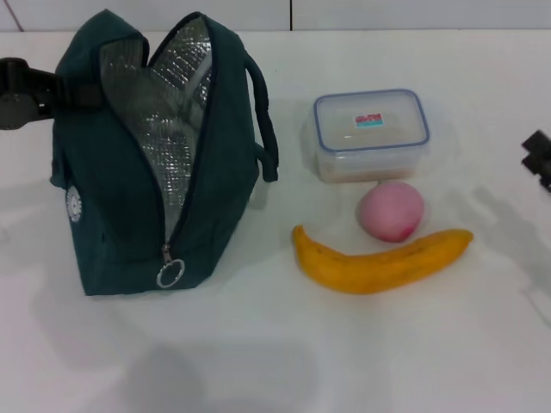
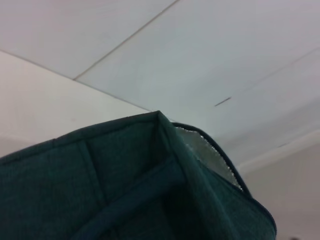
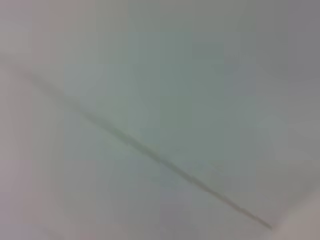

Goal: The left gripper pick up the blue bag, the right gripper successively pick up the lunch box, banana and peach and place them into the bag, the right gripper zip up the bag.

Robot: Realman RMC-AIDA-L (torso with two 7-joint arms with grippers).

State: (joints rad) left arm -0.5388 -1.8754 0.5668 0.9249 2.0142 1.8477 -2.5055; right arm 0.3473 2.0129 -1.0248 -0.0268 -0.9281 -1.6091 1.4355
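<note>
On the white table (image 1: 258, 361), seen from the head camera, the blue bag (image 1: 112, 198) stands upright toward nine o'clock, unzipped, its silver foil lining (image 1: 168, 112) showing through the wide opening and its ring zipper pull (image 1: 170, 274) hanging at the near end. At the bag's far left upper corner sits the left gripper (image 1: 60, 90), pressed against the fabric by a handle strap; whether it grips the strap cannot be told. Toward two o'clock lies the lunch box (image 1: 371, 133), lid on. Just beside it, nearer the camera, sits the peach (image 1: 391, 211), and the banana (image 1: 379, 261) curves directly below the peach, close against it. At three o'clock, the right gripper (image 1: 538, 159) barely enters the edge, well apart from everything; it is empty, though whether it is open cannot be told.
</note>
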